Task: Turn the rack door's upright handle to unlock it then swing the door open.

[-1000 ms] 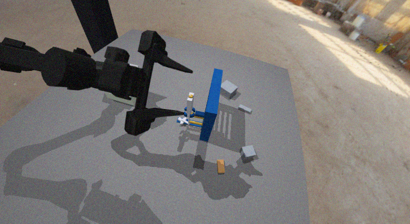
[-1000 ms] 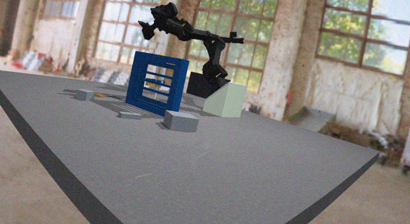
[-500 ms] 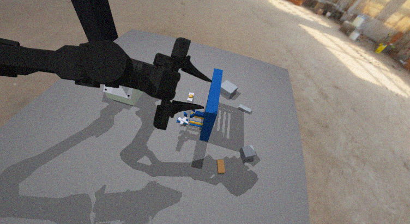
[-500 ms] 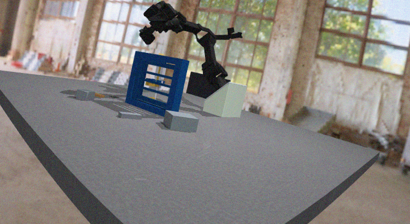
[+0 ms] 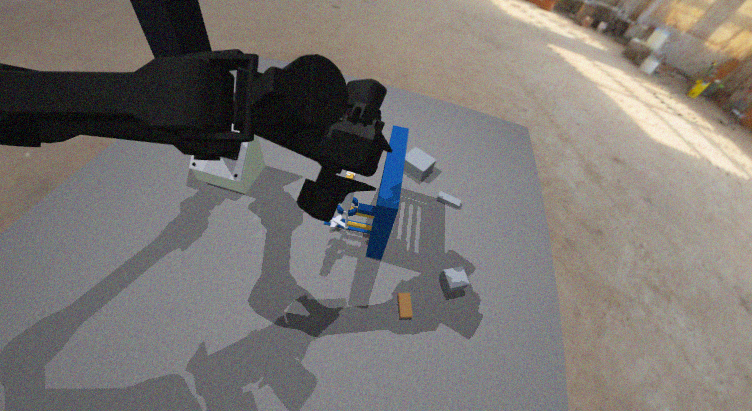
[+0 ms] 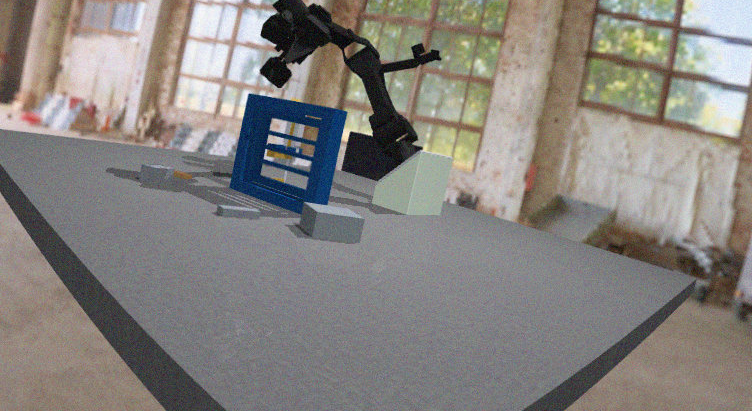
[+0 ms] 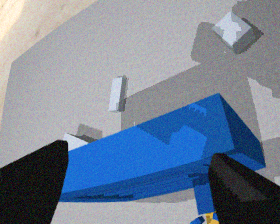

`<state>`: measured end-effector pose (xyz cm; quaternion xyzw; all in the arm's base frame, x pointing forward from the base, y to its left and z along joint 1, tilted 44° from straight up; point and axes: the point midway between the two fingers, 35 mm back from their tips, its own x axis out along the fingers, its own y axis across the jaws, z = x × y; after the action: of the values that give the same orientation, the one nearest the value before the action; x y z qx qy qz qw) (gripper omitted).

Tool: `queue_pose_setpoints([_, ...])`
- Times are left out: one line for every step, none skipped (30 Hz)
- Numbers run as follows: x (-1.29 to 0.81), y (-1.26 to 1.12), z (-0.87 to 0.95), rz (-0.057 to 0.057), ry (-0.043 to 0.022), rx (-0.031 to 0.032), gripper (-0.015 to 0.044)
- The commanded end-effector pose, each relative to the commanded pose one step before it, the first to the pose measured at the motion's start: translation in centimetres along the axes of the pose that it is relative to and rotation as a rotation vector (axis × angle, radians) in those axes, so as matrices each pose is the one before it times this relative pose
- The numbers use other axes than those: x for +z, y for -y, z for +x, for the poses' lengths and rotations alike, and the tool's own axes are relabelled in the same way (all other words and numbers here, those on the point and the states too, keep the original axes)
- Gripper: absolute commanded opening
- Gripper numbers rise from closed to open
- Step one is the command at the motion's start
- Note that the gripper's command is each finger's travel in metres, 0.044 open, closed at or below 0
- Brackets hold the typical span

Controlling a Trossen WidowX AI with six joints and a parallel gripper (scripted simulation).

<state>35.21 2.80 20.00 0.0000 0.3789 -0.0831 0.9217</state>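
Observation:
The blue rack frame (image 5: 392, 176) (image 6: 329, 145) (image 7: 191, 135) stands upright mid-table. Its door of blue and yellow bars (image 5: 359, 217) (image 6: 287, 151) lies closed in the frame. The upright handle (image 5: 349, 174) (image 6: 291, 133) is white and yellow on the door's arm side, mostly hidden by my gripper; a yellow bit of it shows at the wrist view's bottom edge (image 7: 209, 218). My gripper (image 5: 376, 168) (image 6: 279, 50) (image 7: 140, 157) is open and empty. It points down above the frame's top bar, which runs between the two fingers below them. It touches nothing that I can see.
On the grey table (image 5: 500, 197) (image 6: 368, 303) stand a pale green wedge block (image 5: 247, 168) (image 6: 416, 184), a grey block (image 5: 419, 163) (image 6: 331, 222) (image 7: 73, 141), a flat grey bar (image 5: 449, 199) (image 6: 238, 211) (image 7: 117, 93), a grey cube (image 5: 455, 277) (image 6: 156, 172) (image 7: 231, 27) and an orange block (image 5: 404, 305) (image 6: 182, 175).

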Motion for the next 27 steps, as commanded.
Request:
queue_pose_setpoints([-0.999,-0.119,0.718,-0.0174,-0.09128,-0.05457,0.0287])
queue_pose_setpoints([-0.253,-0.062,0.163,-0.0073,-0.02372,-0.01411,0.0287])
queue_pose_setpoints([-0.246,-0.062,0.155,-0.0077,-0.02337,-0.01439,0.0287])
queue_pose_setpoints([-0.240,-0.061,0.148,-0.0081,-0.02300,-0.01468,0.0287])
queue_pose_setpoints([-0.233,-0.060,0.140,-0.0085,-0.02262,-0.01495,0.0287])
queue_pose_setpoints([-0.227,-0.059,0.133,-0.0089,-0.02224,-0.01523,0.0287])
queue_pose_setpoints([-0.220,-0.058,0.125,-0.0093,-0.02185,-0.01550,0.0287])
queue_pose_setpoints([-0.213,-0.057,0.117,-0.0097,-0.02145,-0.01576,0.0287])
queue_pose_setpoints([-0.207,-0.056,0.109,-0.0100,-0.02105,-0.01603,0.0287])
queue_pose_setpoints([-0.200,-0.055,0.101,-0.0104,-0.02064,-0.01629,0.0287])
queue_pose_setpoints([-0.193,-0.054,0.093,-0.0107,-0.02023,-0.01655,0.0287])
queue_pose_setpoints([-0.186,-0.052,0.085,-0.0111,-0.01981,-0.01680,0.0287])
queue_pose_setpoints([-0.179,-0.050,0.077,-0.0114,-0.01938,-0.01705,0.0287])
queue_pose_setpoints([-0.172,-0.049,0.069,-0.0117,-0.01895,-0.01729,0.0287])
queue_pose_setpoints([-0.164,-0.047,0.061,-0.0120,-0.01852,-0.01753,0.0287])
queue_pose_setpoints([-0.157,-0.045,0.053,-0.0123,-0.01808,-0.01776,0.0287])
queue_pose_setpoints([-0.150,-0.043,0.045,-0.0126,-0.01763,-0.01799,0.0287])
queue_pose_setpoints([-0.143,-0.041,0.036,-0.0129,-0.01718,-0.01821,0.0287])
queue_pose_setpoints([-0.135,-0.039,0.028,-0.0132,-0.01673,-0.01843,0.0287])
queue_pose_setpoints([-0.128,-0.037,0.020,-0.0135,-0.01628,-0.01864,0.0287])
queue_pose_setpoints([-0.120,-0.034,0.012,-0.0138,-0.01582,-0.01885,0.0287])
queue_pose_setpoints([-0.113,-0.032,0.003,-0.0140,-0.01537,-0.01905,0.0287])
queue_pose_setpoints([-0.105,-0.029,-0.005,-0.0143,-0.01490,-0.01924,0.0287])
queue_pose_setpoints([-0.098,-0.027,-0.013,-0.0145,-0.01444,-0.01943,0.0287])
queue_pose_setpoints([-0.090,-0.024,-0.022,-0.0147,-0.01398,-0.01962,0.0287])
queue_pose_setpoints([-0.082,-0.021,-0.030,-0.0150,-0.01351,-0.01979,0.0287])
queue_pose_setpoints([-0.075,-0.018,-0.038,-0.0152,-0.01305,-0.01996,0.0287])
